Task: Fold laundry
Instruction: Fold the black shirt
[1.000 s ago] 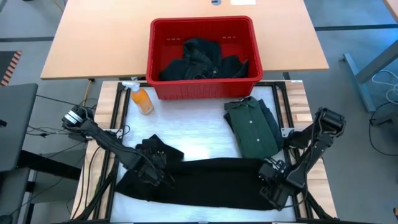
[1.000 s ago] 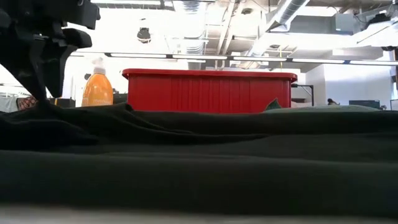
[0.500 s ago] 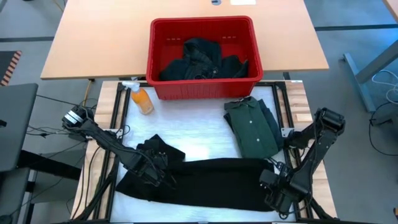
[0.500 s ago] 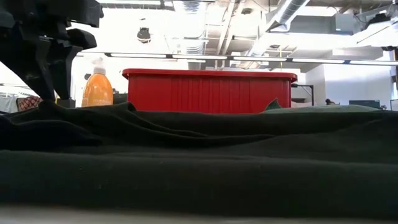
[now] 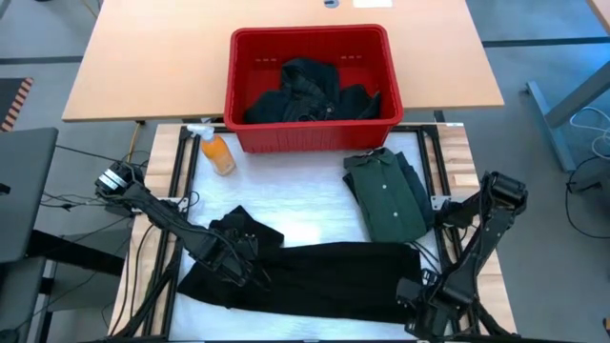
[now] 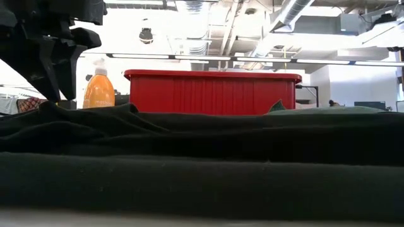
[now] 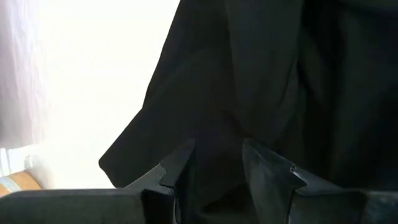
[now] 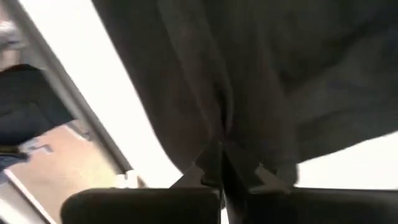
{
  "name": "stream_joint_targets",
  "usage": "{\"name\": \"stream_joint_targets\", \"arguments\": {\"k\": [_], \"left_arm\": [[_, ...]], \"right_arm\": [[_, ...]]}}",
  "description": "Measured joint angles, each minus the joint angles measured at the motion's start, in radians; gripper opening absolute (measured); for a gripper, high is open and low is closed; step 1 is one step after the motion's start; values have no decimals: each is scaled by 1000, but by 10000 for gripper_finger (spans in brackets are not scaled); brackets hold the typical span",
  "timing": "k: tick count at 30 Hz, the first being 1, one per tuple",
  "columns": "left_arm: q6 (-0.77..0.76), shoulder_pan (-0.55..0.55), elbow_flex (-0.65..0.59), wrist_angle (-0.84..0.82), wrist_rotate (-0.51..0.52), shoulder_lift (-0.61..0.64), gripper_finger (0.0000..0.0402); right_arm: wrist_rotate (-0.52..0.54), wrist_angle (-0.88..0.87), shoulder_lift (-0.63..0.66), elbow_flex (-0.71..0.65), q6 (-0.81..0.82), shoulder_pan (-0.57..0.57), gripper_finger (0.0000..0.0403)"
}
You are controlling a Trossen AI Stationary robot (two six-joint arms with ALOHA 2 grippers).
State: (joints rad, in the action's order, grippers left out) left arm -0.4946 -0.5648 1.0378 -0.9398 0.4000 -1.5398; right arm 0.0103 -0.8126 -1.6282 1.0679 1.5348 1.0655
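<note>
1 black garment (image 5: 315, 276) spread flat across near table edge. Right gripper (image 5: 426, 303) pinched tight on its near-right corner; left gripper (image 5: 232, 255) partly open over its left end, nothing between the fingers. 1 folded green shirt (image 5: 386, 195) mid-right. Far: 1 orange bottle (image 5: 217, 152), 1 red basket (image 5: 243, 90) holding a dark clothes pile (image 5: 310, 95).

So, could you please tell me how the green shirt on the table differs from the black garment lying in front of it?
The green shirt is folded into a compact rectangle with its collar showing; the black garment lies spread wide across the table's front. No tool touches the green shirt, while the right tool grips an end of the black garment and the left tool is open over the other end. Both are dark cloth lying on the white table surface.
</note>
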Motion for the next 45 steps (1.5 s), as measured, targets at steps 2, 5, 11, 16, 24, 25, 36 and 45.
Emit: {"name": "stream_joint_targets", "arguments": {"k": [2, 5, 11, 16, 24, 25, 36, 45], "left_arm": [[-7, 0, 0, 1, -1, 0, 119], [-14, 0, 0, 0, -11, 0, 119], [-27, 0, 0, 0, -37, 0, 119], [-41, 0, 0, 0, -36, 0, 119], [-4, 10, 0, 4, -18, 0, 119], [1, 15, 0, 10, -17, 0, 119], [-4, 21, 0, 29, -28, 0, 119], [-14, 17, 0, 45, -29, 0, 119]], "right_arm": [[-14, -34, -8, 0, 2, -12, 26], [-17, -74, -13, 0, 2, -36, 42], [-161, -101, 32, 0, -49, -106, 80], [-223, -93, 91, 0, -66, -117, 114], [117, -149, 131, -2, -151, -110, 137], [204, -152, 127, -10, -155, -123, 137], [325, 109, -64, -21, -524, -256, 137], [332, 355, -177, -21, -662, -353, 137]]}}
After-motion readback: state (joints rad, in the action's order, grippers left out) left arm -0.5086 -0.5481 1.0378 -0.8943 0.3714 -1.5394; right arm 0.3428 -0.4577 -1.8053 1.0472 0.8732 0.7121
